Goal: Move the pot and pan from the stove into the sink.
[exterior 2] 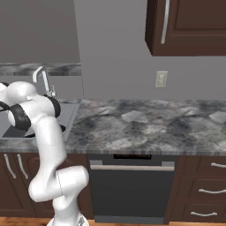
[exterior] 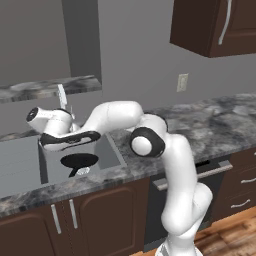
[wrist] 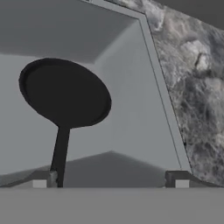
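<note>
Two small dark finger tips (wrist: 39,179) rise at the bottom of the hand view, one at the left and one at the right, far apart, so the jaws stand wide open with nothing between them. Just past the left tip runs the straight black handle of the pan (wrist: 65,92), a flat matte-black disc that lies on the grey floor of the sink (wrist: 131,87). The handle points back toward the hand, and the left tip sits just beside it; whether they touch cannot be told. The basin's right wall climbs to a thin rim, beyond which the mottled grey stone tabletop (wrist: 197,87) spreads away. From the left base view the white arm reaches from the lower right across to the left, its hand hanging low over the sink (exterior: 20,160), and the pan (exterior: 79,160) shows as a dark oval in the basin under the hand, close to the right wall. A thin silver faucet (exterior: 62,97) stands behind the basin. In the right base view the arm bends at the left over the sink (exterior 2: 70,115), the faucet (exterior 2: 40,76) rising behind it, and dark wood cabinets (exterior 2: 194,26) hang on the wall above the long tabletop (exterior 2: 145,123).
</note>
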